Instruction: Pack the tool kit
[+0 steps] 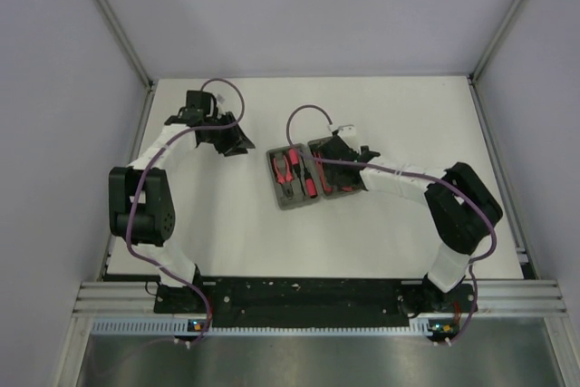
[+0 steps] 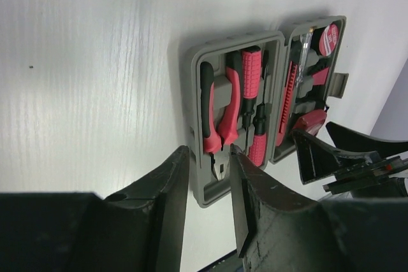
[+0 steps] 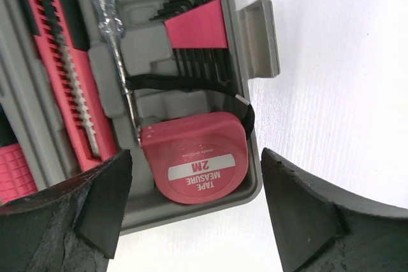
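The small flat grey plastic clamshell case lies open mid-worktop, with bare white surface along every edge. The right jaws are spread wide and empty either side of the red tape measure, which sits in the case's corner. The left jaws are narrowly parted and empty, well clear to the left.
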You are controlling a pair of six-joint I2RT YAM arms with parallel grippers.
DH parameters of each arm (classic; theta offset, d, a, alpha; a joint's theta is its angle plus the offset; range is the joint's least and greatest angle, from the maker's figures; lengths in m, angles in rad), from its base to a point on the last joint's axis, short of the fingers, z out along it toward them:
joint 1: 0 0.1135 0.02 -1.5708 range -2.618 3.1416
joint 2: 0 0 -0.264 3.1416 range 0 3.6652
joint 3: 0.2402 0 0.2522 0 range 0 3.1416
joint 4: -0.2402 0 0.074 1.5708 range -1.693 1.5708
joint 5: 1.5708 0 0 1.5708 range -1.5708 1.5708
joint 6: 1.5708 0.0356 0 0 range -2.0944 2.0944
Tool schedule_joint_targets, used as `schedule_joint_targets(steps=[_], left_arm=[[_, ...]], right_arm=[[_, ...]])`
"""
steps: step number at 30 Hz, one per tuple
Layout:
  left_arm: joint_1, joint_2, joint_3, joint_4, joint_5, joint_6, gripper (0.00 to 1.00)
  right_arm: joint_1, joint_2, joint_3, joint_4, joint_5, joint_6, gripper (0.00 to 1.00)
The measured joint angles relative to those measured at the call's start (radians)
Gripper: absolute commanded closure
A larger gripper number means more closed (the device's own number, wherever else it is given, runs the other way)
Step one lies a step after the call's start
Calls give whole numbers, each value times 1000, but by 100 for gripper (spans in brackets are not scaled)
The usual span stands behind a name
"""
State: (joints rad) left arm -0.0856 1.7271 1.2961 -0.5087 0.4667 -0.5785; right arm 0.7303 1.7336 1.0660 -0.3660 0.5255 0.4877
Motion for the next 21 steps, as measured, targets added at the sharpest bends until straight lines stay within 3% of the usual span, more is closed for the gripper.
schedule_joint_targets(steps=[5, 13, 21], left_arm=[[0, 0, -70, 13, 52, -1, 63], [-28, 17, -169, 61, 152, -34, 65], [-101, 91, -179, 98, 186, -68, 68]], right_arm=[[0, -1, 77, -53, -39, -37, 22], [-39, -5, 122, -80, -162, -84, 49], [-60, 52, 161, -113, -229, -187, 55]])
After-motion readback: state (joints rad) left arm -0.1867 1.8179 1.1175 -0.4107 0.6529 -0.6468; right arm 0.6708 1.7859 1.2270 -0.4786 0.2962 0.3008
